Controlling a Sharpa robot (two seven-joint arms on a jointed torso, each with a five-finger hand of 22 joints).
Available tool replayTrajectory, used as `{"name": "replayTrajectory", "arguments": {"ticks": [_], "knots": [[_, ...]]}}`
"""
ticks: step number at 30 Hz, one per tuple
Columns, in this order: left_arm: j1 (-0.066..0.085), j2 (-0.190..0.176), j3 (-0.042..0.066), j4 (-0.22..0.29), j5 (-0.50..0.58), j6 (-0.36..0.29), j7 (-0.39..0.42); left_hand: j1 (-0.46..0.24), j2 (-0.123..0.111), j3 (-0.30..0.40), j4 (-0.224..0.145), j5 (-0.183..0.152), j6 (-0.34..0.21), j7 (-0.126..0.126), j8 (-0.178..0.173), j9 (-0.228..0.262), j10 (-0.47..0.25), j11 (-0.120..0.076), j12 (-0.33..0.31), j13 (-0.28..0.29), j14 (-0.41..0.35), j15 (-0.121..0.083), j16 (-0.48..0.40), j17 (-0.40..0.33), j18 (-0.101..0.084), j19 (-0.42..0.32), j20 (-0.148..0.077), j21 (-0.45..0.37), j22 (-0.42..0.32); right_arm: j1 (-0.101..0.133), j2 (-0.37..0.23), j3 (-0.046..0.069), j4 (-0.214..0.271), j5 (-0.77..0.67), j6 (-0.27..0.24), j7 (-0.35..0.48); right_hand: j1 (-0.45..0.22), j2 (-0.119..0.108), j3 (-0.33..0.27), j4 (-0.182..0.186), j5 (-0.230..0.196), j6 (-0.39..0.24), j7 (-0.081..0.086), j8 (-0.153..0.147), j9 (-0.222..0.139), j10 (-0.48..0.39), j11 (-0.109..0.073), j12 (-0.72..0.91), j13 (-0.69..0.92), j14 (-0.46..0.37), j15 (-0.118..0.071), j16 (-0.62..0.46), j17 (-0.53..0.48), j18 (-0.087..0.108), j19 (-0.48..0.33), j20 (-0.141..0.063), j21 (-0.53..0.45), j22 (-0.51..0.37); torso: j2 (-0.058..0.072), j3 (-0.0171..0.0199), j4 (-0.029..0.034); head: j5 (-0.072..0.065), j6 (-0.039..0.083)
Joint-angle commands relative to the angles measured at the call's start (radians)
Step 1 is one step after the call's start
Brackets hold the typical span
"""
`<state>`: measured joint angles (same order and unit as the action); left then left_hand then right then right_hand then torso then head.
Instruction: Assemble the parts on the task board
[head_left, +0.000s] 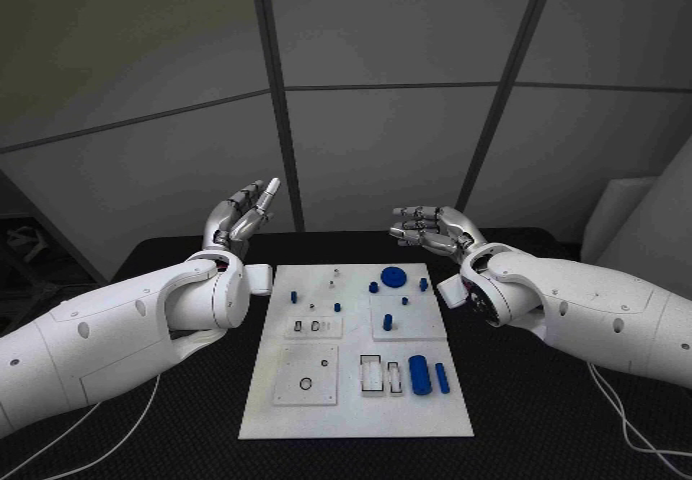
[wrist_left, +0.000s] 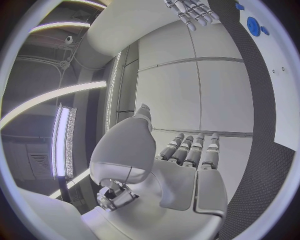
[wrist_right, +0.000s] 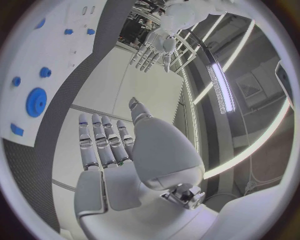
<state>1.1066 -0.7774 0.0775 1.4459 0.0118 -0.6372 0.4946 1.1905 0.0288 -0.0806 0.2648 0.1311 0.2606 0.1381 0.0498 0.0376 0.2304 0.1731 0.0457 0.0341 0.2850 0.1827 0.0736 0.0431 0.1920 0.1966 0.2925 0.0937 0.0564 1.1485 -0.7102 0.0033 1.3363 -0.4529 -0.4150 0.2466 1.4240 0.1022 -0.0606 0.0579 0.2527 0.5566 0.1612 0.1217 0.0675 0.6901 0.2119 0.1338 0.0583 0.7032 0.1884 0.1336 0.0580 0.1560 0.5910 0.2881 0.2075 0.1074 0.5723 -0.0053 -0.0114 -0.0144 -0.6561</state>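
Head view: we are seeing the white task board (head_left: 361, 400) lying mid-tabletop (head_left: 548, 420), blue parts (head_left: 418, 375) resting on it, among them a round disc (head_left: 392, 273) at its far end. The left hand (head_left: 242, 222) and right hand (head_left: 433, 230) are hovering beyond the board's far corners, fingers apart, holding nothing.

Left wrist view: we are viewing the left hand (wrist_left: 181, 165), fingers extended and empty; the disc (wrist_left: 252, 24) is showing at the rim.

Right wrist view: the right hand (wrist_right: 115, 155) is spreading empty; the disc (wrist_right: 36, 101) is lying on the board. We cannot read any writing.
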Motion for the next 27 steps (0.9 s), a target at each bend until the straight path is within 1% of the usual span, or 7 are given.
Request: {"name": "replayTrajectory", "arguments": {"ticks": [1, 4, 6, 9, 17, 21, 27], "knots": [[0.001, -0.007, 0.000, 0.014, -0.010, 0.053, 0.006, 0.027, 0.002, -0.003, -0.015, -0.001, 0.096, 0.086, 0.021, 0.010, 0.151, 0.034, 0.035, 0.015, 0.154, 0.016, 0.045, 0.016, -0.023, 0.150, 0.000, 0.078, 0.038, 0.008, 0.005, 0.000, -0.008, -0.226, -0.038, 0.006, 0.060, -0.016, 0.051, -0.053, -0.005, 0.299, 0.062, 0.024, 0.002, 0.280, -0.033, 0.002, 0.003, 0.282, -0.035, 0.015, 0.006, 0.029, 0.179, -0.015, 0.070, 0.012, 0.016, -0.0028, 0.0054, -0.003, -0.001], [0.001, -0.021, 0.000, 0.029, -0.011, 0.063, 0.003, 0.050, 0.006, -0.012, -0.026, -0.002, 0.290, 0.112, 0.069, 0.031, 0.419, 0.062, 0.104, 0.037, 0.435, 0.024, 0.132, 0.049, -0.032, 0.383, -0.001, 0.201, 0.093, 0.018, 0.004, 0.000, -0.017, -0.293, -0.029, -0.005, 0.064, -0.025, 0.070, -0.057, -0.009, 0.327, 0.054, 0.015, -0.001, 0.314, -0.041, -0.011, 0.004, 0.322, -0.046, 0.012, 0.008, 0.030, 0.204, -0.025, 0.080, 0.012, 0.027, -0.0041, 0.0101, -0.006, 0.001], [0.000, -0.033, 0.000, 0.043, -0.018, 0.071, -0.002, 0.063, 0.011, -0.023, -0.035, -0.002, 0.425, 0.113, 0.103, 0.042, 0.551, 0.050, 0.137, 0.041, 0.531, 0.005, 0.158, 0.062, -0.018, 0.468, -0.004, 0.246, 0.110, 0.026, 0.003, 0.000, -0.023, -0.350, -0.019, -0.017, 0.066, -0.035, 0.089, -0.057, -0.009, 0.347, 0.049, 0.007, -0.002, 0.340, -0.047, -0.023, 0.003, 0.354, -0.055, 0.009, 0.009, 0.029, 0.227, -0.036, 0.092, 0.014, 0.035, -0.0052, 0.0141, -0.008, 0.001], [-0.001, -0.052, 0.000, 0.069, -0.032, 0.083, -0.011, 0.088, 0.014, -0.036, -0.055, -0.003, 0.538, 0.103, 0.128, 0.044, 0.642, 0.026, 0.154, 0.040, 0.638, -0.023, 0.176, 0.085, -0.008, 0.556, -0.020, 0.293, 0.127, 0.039, 0.002, 0.000, -0.032, -0.451, -0.002, -0.038, 0.071, -0.061, 0.133, -0.060, -0.004, 0.385, 0.037, -0.005, -0.001, 0.388, -0.061, -0.044, 0.003, 0.420, -0.077, 0.008, 0.014, 0.029, 0.281, -0.061, 0.129, 0.027, 0.047, -0.0074, 0.0227, -0.014, 0.003], [-0.003, -0.105, 0.000, 0.149, -0.068, 0.114, -0.035, 0.149, 0.021, -0.060, -0.109, -0.002, 0.627, 0.080, 0.118, 0.030, 0.751, -0.005, 0.137, 0.038, 0.781, -0.063, 0.162, 0.148, -0.008, 0.688, -0.063, 0.357, 0.152, 0.073, 0.004, 0.001, -0.034, -0.709, 0.076, -0.133, 0.064, -0.131, 0.222, -0.065, 0.001, 0.460, 0.016, -0.021, 0.000, 0.490, -0.095, -0.071, 0.005, 0.595, -0.134, 0.052, 0.059, 0.024, 0.388, -0.137, 0.333, 0.140, 0.084, -0.0137, 0.0410, -0.029, 0.011], [-0.006, -0.127, 0.000, 0.188, -0.072, 0.125, -0.043, 0.165, 0.024, -0.065, -0.129, -0.002, 0.637, 0.076, 0.105, 0.028, 0.762, -0.009, 0.121, 0.037, 0.805, -0.070, 0.149, 0.170, -0.008, 0.740, -0.074, 0.381, 0.163, 0.085, 0.004, 0.001, -0.020, -0.846, 0.136, -0.213, 0.039, -0.167, 0.238, -0.056, 0.004, 0.455, 0.015, -0.041, -0.003, 0.480, -0.104, -0.074, 0.003, 0.699, -0.158, 0.108, 0.104, 0.026, 0.430, -0.157, 0.444, 0.206, 0.101, -0.0174, 0.0489, -0.038, 0.017], [-0.011, -0.150, 0.000, 0.238, -0.075, 0.138, -0.053, 0.168, 0.027, -0.069, -0.138, -0.002, 0.643, 0.075, 0.096, 0.028, 0.769, -0.010, 0.110, 0.037, 0.813, -0.074, 0.136, 0.185, -0.008, 0.775, -0.081, 0.393, 0.167, 0.095, 0.009, 0.001, -0.004, -1.021, 0.218, -0.312, 0.007, -0.215, 0.273, -0.016, -0.010, 0.456, 0.006, -0.052, 0.001, 0.463, -0.107, -0.072, 0.006, 0.734, -0.172, 0.149, 0.173, 0.025, 0.474, -0.167, 0.605, 0.305, 0.122, -0.0224, 0.0589, -0.046, 0.020]]}}
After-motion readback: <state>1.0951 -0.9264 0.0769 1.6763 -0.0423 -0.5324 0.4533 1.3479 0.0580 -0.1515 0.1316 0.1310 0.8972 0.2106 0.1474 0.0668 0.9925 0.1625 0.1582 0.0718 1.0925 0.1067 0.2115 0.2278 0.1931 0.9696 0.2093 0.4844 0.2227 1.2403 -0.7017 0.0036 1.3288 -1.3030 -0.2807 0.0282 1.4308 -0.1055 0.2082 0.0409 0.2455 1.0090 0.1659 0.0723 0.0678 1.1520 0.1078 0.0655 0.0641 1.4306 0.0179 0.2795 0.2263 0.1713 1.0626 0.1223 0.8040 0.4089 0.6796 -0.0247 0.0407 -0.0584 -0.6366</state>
